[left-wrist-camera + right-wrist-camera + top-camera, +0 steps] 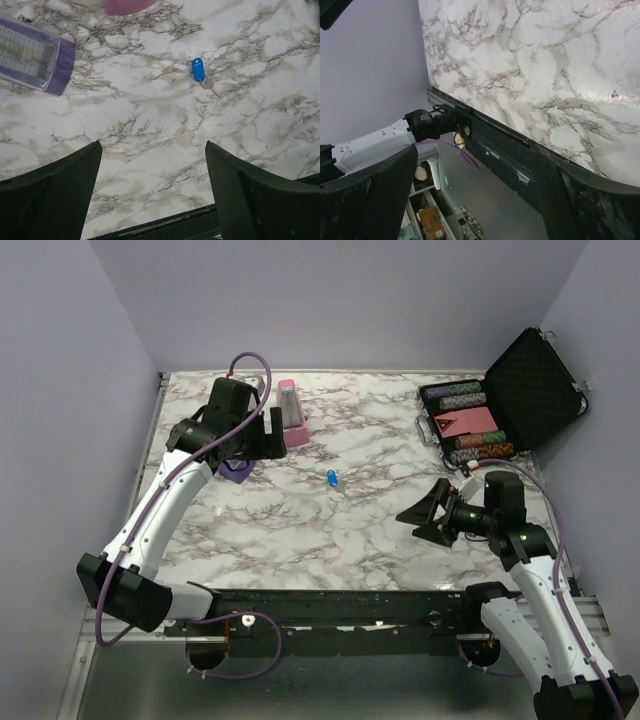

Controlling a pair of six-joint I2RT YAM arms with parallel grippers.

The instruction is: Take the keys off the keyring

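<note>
L gripper point(151, 150) wide open, nothing held; keys point(199, 70) lie on marble table point(150, 115) ahead of it, toward its right finger; purple wedge point(35, 60) ahead-left. R gripper point(475, 155) also spread wide, empty; keys well apart from it.

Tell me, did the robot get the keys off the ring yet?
Not yet. Nothing is done: the keys lie on the table, still joined to their ring. Nothing is in hand: the left gripper and right gripper are open and empty. Grabbing and separating them is all left.
</note>
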